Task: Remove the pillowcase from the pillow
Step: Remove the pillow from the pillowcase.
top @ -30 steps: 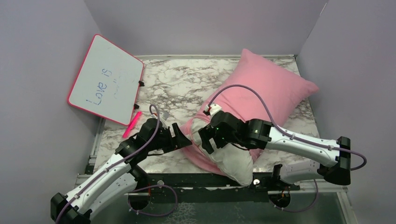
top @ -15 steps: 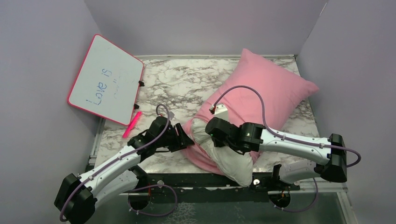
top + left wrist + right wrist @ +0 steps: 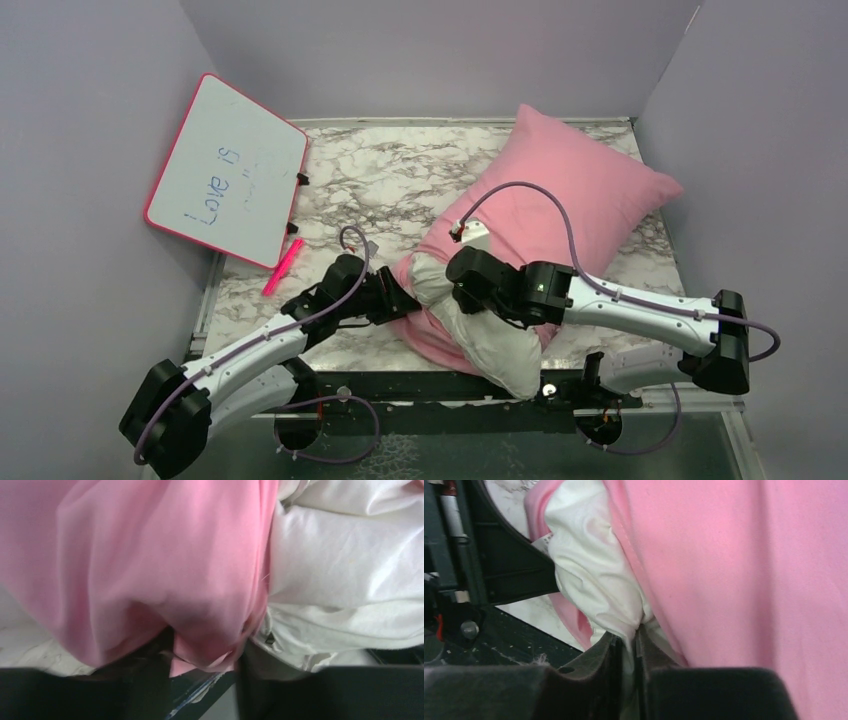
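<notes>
Soft, plump white pillow point(image 3: 490, 345) poking from its thin pink fabric pillowcase point(image 3: 570, 190) at the counter's point(image 3: 380, 180) near edge.
We judge both limp and slippery, best taken by folds at the open hem. The right gripper point(image 3: 628, 650), arm reaching low leftward, pinches white pillow cloth. The left gripper point(image 3: 202, 672) straddles pink cloth; we cannot tell if it is clamped.

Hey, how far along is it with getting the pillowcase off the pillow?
Done: the pillow shows bare at its near end. In hand: the right gripper pinches that white fabric; the left gripper has pillowcase bunched between its jaws. To do: most of the pillow sits inside the pink cover.
</notes>
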Controlling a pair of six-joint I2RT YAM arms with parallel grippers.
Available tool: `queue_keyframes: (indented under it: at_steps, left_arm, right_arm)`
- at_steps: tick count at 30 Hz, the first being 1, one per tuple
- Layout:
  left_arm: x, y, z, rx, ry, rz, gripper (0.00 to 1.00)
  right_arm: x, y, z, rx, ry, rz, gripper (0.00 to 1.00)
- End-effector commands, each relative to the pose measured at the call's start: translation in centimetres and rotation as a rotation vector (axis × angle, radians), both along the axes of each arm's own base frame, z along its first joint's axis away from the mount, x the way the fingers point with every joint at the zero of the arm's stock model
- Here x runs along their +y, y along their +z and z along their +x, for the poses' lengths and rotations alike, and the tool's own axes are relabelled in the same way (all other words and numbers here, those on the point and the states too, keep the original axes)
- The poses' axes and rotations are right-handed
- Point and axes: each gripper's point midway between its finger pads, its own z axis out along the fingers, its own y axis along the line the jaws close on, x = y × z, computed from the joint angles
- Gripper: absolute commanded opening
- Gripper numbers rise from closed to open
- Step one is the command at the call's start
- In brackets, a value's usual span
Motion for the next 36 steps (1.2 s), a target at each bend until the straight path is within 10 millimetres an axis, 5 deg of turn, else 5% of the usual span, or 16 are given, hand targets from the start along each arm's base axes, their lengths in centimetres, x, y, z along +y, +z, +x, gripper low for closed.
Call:
queue_keyframes:
  at_steps: [1, 3, 6, 12, 16, 17, 19, 24, 26, 34, 36]
  left_arm:
    - [-1.8, 1.5, 0.9, -0.065, -0.027, -0.099, 0.31]
    - [-1.7, 1.1, 1.0, -0.065, -0.025, -0.088, 0.14]
    - [-1.7, 0.9, 1.1, -0.067, -0.021, -0.084, 0.0]
    - [-1.1, 1.4, 1.7, -0.096, -0.012, -0.03, 0.0]
    - [-1.0, 1.8, 1.7, -0.1, -0.008, -0.026, 0.0]
    - [-1.1, 1.9, 1.7, -0.102, -0.008, -0.027, 0.0]
    - [-1.1, 2.0, 1.7, -0.103, -0.011, -0.029, 0.0]
    - [-0.9, 2.1, 1.6, -0.103, -0.005, -0.027, 0.0]
    - [-0.8, 2.1, 1.7, -0.105, 0.0, -0.027, 0.0]
    - [-0.7, 1.6, 1.5, -0.094, 0.001, -0.017, 0.0]
    - [-0.5, 1.5, 1.5, -0.095, 0.002, -0.007, 0.0]
  right_arm:
    - [2.6, 3.6, -1.4, -0.018, 0.188, 0.125, 0.28]
    - [3.2, 4.6, -2.3, -0.033, 0.294, 0.151, 0.43]
    - [3.9, 5.0, -3.7, -0.036, 0.442, 0.157, 0.45]
    - [3.7, 3.8, -4.4, -0.197, 0.533, -0.007, 0.51]
    - [3.5, 0.2, -3.7, -0.3, 0.587, -0.252, 0.57]
    - [3.1, -0.7, -3.1, -0.308, 0.565, -0.319, 0.6]
    - [1.8, -2.2, -1.8, -0.324, 0.499, -0.439, 0.97]
    - [-0.8, -4.4, 0.4, -0.4, 0.346, -0.562, 1.0]
    - [-1.2, -4.7, 0.7, -0.427, 0.295, -0.532, 0.89]
    - [-1.6, -3.2, 2.1, -0.434, 0.063, -0.469, 0.03]
    - [-1.7, -2.1, 2.5, -0.439, 0.001, -0.466, 0.01]
